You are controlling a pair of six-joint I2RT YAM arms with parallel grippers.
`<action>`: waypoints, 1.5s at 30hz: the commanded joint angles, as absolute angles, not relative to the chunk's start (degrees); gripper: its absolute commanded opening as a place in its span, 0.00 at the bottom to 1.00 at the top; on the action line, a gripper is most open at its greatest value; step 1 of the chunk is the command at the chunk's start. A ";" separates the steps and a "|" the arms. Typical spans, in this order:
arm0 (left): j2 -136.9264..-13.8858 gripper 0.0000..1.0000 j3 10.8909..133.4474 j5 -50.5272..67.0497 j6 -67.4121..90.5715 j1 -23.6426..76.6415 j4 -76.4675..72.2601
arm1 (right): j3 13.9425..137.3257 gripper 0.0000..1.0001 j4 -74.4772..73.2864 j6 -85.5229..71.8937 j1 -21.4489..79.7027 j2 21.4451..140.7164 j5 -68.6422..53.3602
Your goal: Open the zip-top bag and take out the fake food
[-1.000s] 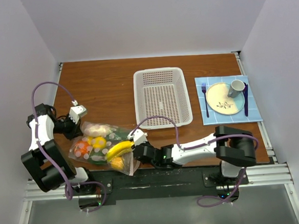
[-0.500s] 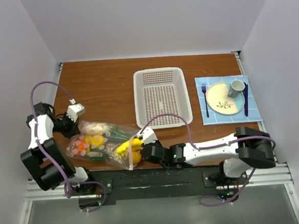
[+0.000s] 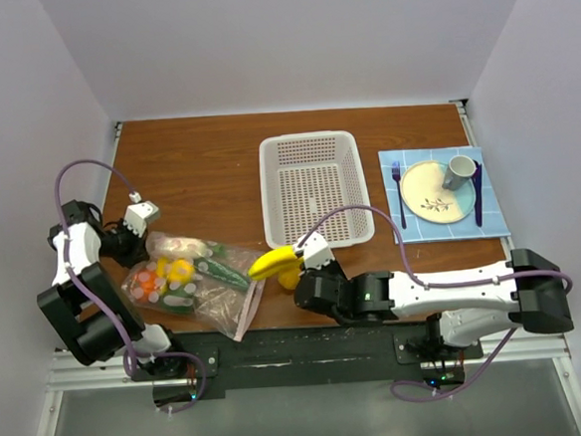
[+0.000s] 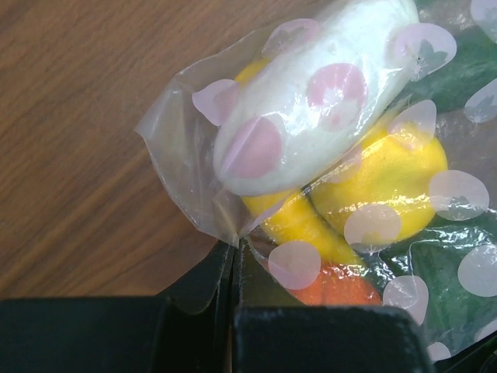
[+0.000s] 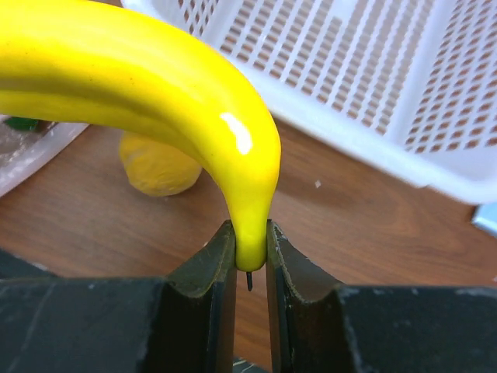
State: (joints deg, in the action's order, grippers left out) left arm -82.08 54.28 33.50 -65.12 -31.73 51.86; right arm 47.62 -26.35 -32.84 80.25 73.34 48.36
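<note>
The zip-top bag point(image 3: 197, 282), clear with pink dots, lies at the near left with its pink zip mouth toward the right. Inside it lie a white oval point(image 4: 311, 93), a lemon point(image 4: 388, 179), an orange-red tomato point(image 4: 335, 287) and green pieces. My left gripper point(image 4: 234, 250) point(image 3: 138, 245) is shut on the bag's far-left corner. To the bag's right, my right gripper point(image 5: 250, 250) point(image 3: 298, 259) is shut on the tip of the yellow banana point(image 5: 155, 78) point(image 3: 272, 263), holding it above the table. A small yellow fruit point(image 5: 159, 167) point(image 3: 290, 278) lies on the wood under the banana.
A white perforated basket point(image 3: 314, 188) stands just beyond the banana. At the right, a blue mat point(image 3: 401, 232) carries a cream plate point(image 3: 428, 190), a grey mug point(image 3: 458, 171), a fork and a knife. The table's near edge runs close behind both grippers.
My right gripper has drawn the banana out of the bag's mouth and carried it right, toward the basket. A small yellow fruit now lies outside the bag. The bag slid slightly left.
</note>
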 commanded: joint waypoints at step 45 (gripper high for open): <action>-77.61 0.00 53.09 34.01 -66.18 -32.17 54.93 | 48.25 0.99 -12.22 -24.52 78.31 75.57 29.35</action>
